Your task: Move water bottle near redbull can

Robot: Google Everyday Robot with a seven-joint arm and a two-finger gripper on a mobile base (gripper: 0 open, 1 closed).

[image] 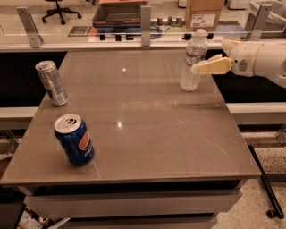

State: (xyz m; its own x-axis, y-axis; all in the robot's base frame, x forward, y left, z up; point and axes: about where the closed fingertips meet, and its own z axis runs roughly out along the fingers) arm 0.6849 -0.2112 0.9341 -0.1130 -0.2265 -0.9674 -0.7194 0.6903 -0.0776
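Note:
The water bottle (pixel 193 62) stands upright at the far right of the grey table (pixel 147 116); it is clear and ribbed, with a white cap and a white-and-red label. The redbull can (pixel 52 83), slim and silver-grey, stands at the far left edge. My gripper (pixel 208 56) comes in from the right at the bottle's mid height. It is open, with the near cream finger (pixel 211 67) reaching the bottle's right side and the other finger behind it. The bottle rests on the table.
A blue Pepsi can (pixel 75 140) stands at the front left of the table. A glass barrier with metal posts (pixel 145 20) runs along the far edge. A cardboard box (pixel 203 13) sits behind it. The arm's white body (pixel 259 60) hangs over the right edge.

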